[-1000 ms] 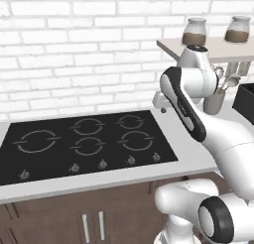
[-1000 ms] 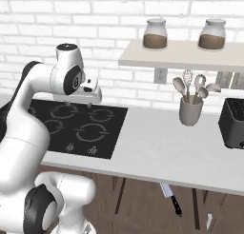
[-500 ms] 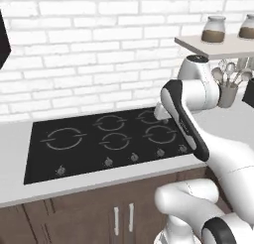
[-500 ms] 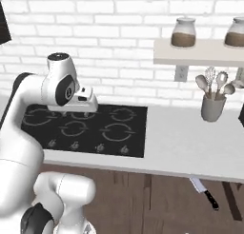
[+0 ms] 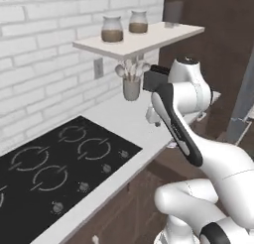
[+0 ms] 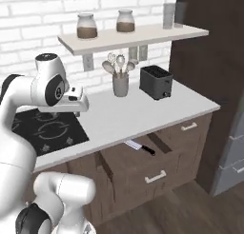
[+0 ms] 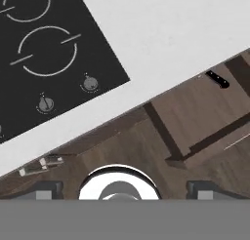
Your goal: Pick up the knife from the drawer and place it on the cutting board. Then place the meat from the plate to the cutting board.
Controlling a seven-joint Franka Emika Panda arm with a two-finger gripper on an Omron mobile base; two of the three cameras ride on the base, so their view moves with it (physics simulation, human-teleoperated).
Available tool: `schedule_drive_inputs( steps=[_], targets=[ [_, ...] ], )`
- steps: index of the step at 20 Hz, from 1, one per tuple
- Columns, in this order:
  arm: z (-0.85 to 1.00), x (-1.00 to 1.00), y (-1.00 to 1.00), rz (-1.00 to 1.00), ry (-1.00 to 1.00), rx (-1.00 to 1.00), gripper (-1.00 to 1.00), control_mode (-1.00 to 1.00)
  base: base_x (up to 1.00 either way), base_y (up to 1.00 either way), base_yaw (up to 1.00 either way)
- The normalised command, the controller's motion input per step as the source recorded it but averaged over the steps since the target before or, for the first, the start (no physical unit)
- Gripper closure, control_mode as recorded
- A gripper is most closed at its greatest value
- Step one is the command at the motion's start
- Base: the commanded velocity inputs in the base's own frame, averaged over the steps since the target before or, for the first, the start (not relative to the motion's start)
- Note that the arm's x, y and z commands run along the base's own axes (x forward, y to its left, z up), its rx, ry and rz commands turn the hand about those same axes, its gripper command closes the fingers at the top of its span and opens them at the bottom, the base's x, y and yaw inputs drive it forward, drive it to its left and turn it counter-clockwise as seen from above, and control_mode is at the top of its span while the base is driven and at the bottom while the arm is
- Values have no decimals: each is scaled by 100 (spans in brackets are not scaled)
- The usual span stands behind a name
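Note:
The drawer [image 6: 138,173] stands pulled out under the white counter, right of the stove. In it lies the knife [image 6: 140,147], with its silver blade toward the counter edge and its black handle outward. The hand view shows the knife's handle [image 7: 217,79] at the upper right, inside the drawer [image 7: 205,112]. My gripper [image 7: 126,188] is open, its tips far apart with nothing between them. It hangs above the counter's front edge [image 6: 78,109], well left of the knife. The cutting board, the meat and the plate are out of view.
A black stove [image 5: 54,168] fills the counter's left part. A grey utensil crock [image 6: 120,83] and a black toaster [image 6: 156,82] stand at the back of the counter [image 6: 143,109]. Above them a shelf [image 6: 138,35] carries two jars. A tall dark cabinet [image 6: 209,47] closes the right end.
The whole picture has shifted: the base has turned to the right. The stove now sits at the left, and the open drawer and toaster have come more fully into view. The gripper holds nothing.

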Motion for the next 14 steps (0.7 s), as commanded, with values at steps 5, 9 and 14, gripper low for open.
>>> schedule_drive_inputs(
  steps=[5, 9, 14],
  targets=[
    [0, 0, 0, 0, 0, 0, -100, 100, -39, 10, -93],
    [0, 0, 0, 0, 0, 0, -100, 100, -29, 36, -78],
    [0, 0, 0, 0, 0, 0, -100, -100, 0, 12, -19]
  ],
)
